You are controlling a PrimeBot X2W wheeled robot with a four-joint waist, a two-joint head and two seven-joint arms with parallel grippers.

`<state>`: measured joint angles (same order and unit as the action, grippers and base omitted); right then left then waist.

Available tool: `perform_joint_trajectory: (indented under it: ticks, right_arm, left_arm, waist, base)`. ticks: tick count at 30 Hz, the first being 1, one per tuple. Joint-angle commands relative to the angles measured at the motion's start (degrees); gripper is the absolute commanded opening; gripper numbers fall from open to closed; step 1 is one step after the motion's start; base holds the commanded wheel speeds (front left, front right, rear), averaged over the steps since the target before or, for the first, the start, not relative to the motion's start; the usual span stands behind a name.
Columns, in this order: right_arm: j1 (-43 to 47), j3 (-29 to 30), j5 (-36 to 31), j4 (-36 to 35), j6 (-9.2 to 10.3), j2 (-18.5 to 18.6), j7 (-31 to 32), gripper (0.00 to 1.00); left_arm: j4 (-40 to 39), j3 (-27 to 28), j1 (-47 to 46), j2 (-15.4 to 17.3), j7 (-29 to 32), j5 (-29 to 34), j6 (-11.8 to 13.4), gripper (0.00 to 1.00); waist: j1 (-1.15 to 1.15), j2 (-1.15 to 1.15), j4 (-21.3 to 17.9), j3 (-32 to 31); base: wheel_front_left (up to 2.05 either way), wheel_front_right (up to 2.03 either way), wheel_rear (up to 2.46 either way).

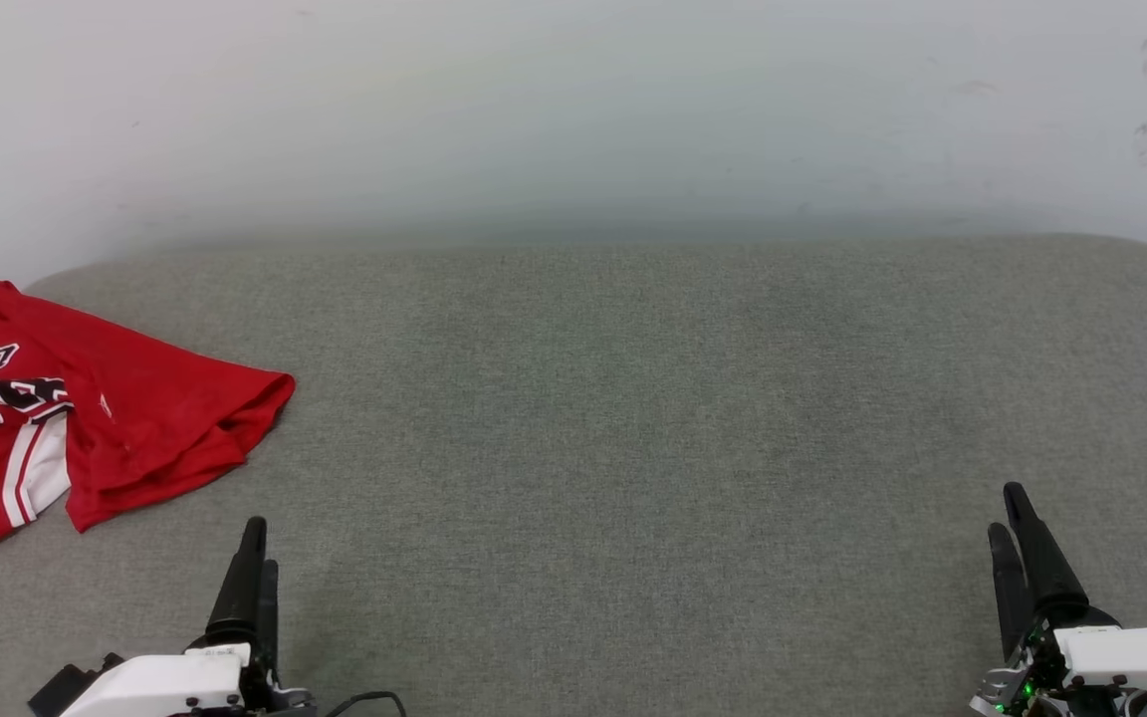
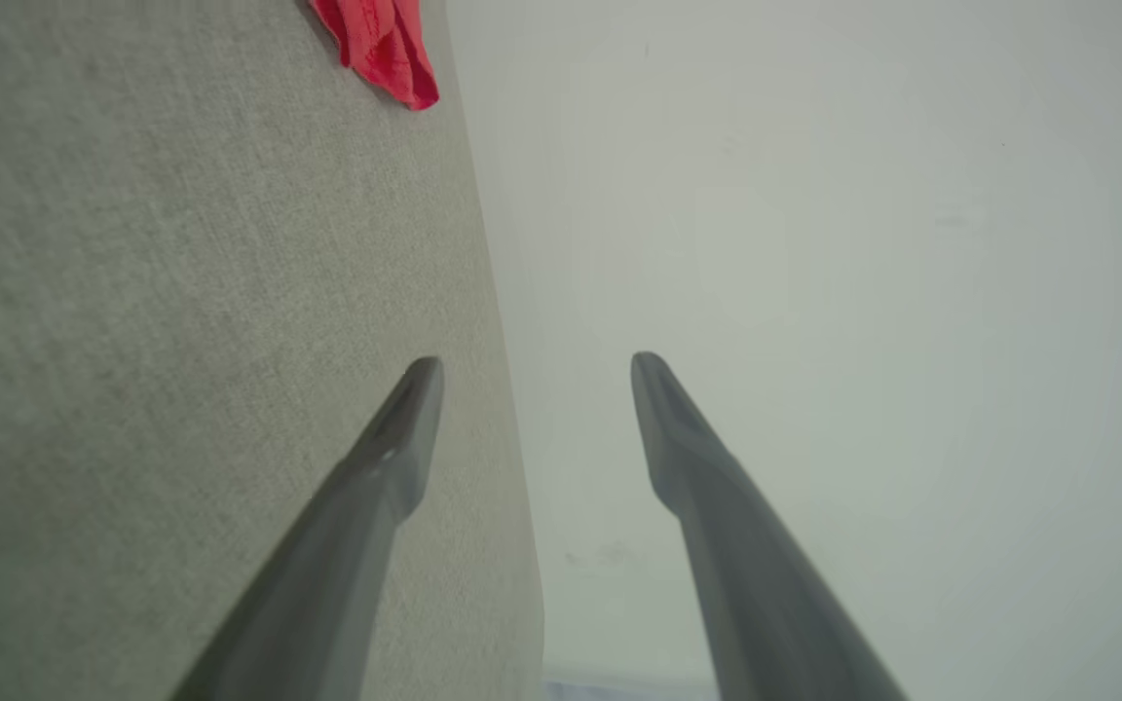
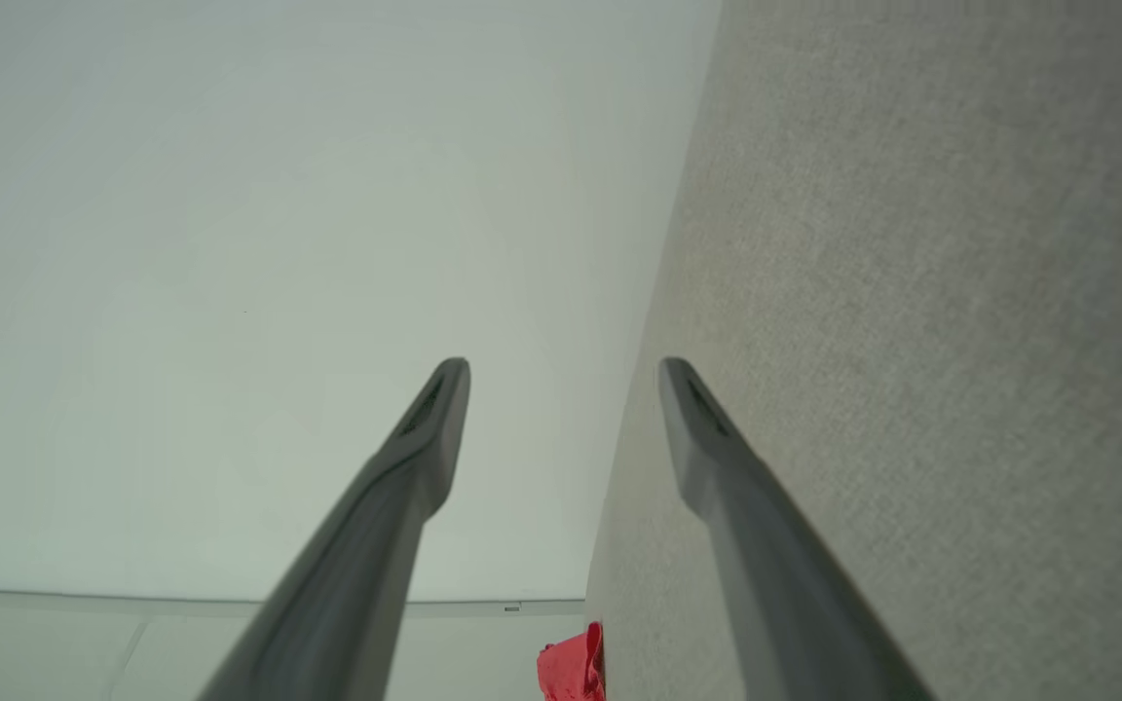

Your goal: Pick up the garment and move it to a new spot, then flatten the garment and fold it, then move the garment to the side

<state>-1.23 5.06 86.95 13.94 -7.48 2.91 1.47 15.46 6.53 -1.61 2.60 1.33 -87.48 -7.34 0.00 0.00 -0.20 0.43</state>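
Seemingly the pick-up has not begun: the jersey (image 1: 86,418) lies rumpled at the far left of the grey surface (image 1: 633,418), near the left gripper (image 1: 261,543) (fingers apart, empty). The right gripper (image 1: 1005,508), likewise spread, sits well apart. Next, the left should reach over and pinch cloth.

The garment (image 1: 115,418) is laid on the desk (image 1: 633,398) at its far left, close to the back edge, and part of it is cut off by the left border of the head view. The wall (image 1: 573,110) is found behind the desk, along its whole back edge. The left tool (image 1: 262,545) is placed at the front left of the desk, just before the garment and apart from it. The right tool (image 1: 1007,510) is placed at the front right, well apart from the garment.
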Motion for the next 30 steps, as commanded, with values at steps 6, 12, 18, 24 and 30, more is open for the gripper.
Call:
perform_joint_trajectory:
  ticks: [6, 12, 18, 24, 30]
  right_arm:
    - [-0.3, 0.9, -6.8, -1.9, -0.01, 0.0, -2.0, 1.00]
    - [-0.2, 1.8, -15.3, -3.7, -0.01, 0.0, -3.3, 1.00]
    - [-0.2, 1.2, -25.3, -7.0, -0.01, 0.0, -4.6, 1.00]
    - [-0.3, 0.6, -33.3, -10.0, -0.01, 0.0, -5.6, 1.00]
    - [0.0, -0.5, -41.5, -13.1, -0.01, 0.0, -6.7, 1.00]
  left_arm:
    - [-2.1, 3.3, -0.6, 0.2, -1.9, 5.7, -0.1, 1.00]
    - [-3.0, 5.7, -0.6, 0.2, -3.3, 10.1, -0.1, 1.00]
    - [-6.3, 6.8, -0.5, 0.2, -4.5, 17.3, -0.1, 1.00]
    - [-10.8, 6.1, -0.1, 0.2, -5.5, 23.6, -0.1, 1.00]
    - [-14.8, 4.7, 0.4, 0.2, -6.7, 32.3, 1.5, 1.00]
  waist:
    - [0.00, 0.00, -0.1, 0.2]
    - [0.00, 0.00, -0.3, 0.3]
    - [0.00, 0.00, -0.4, 0.6]
    - [0.00, 0.00, -0.5, 0.7]
    - [0.00, 0.00, -0.6, 1.0]
  base:
    - [0.00, 0.00, 0.00]
    - [0.00, 0.00, 0.00]
    - [0.00, 0.00, 0.00]
    - [0.00, 0.00, 0.00]
    - [0.00, 0.00, 0.00]
